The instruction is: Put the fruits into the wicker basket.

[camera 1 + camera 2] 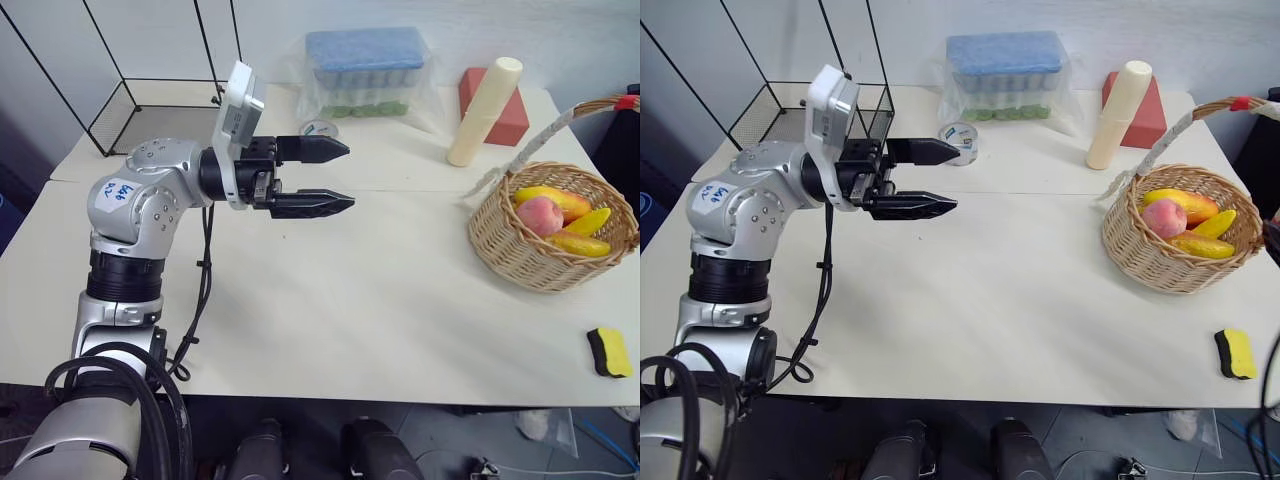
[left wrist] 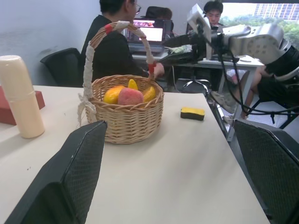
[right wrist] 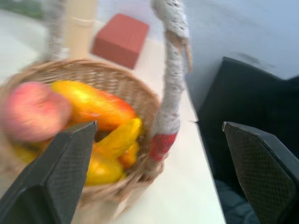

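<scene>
Over the middle-left of the table [image 1: 330, 330] the left end effector [image 1: 320, 176] hangs with its two black fingers spread wide and empty, pointing sideways toward the basket side, well apart from everything on the surface. Right end effector [image 3: 154, 172] seen in its own wrist view: fingers wide apart, nothing between them, released, just beside the wicker basket [image 1: 520, 250] and aimed at its handle [image 3: 170, 70]. Basket sits upright at the right edge of the table, tall arched handle wrapped in white strips with red tape. Inside it: a pink peach [image 1: 540, 215], a yellow-to-red mango [image 1: 560, 200], a yellow banana-like piece [image 1: 590, 221] and another yellow-orange fruit [image 1: 580, 244] low at the front; whether more lies underneath I cannot tell. No loose fruit visible on the table surface, so my read is the task is essentially done, all visible fruits are in, both end effectors empty, nothing left to pick as far as the views show. Other stuff, not task items: yellow-and-black sponge [image 1: 609, 352] near the front right corner, cream cylinder [image 1: 484, 98] standing upright by a red block [image 1: 505, 115], blue-lidded container in a plastic bag [image 1: 365, 70] at the back, black wire-frame cage [image 1: 150, 110] back left. Left wrist view shows seated people [image 2: 112, 42] behind the table.
</scene>
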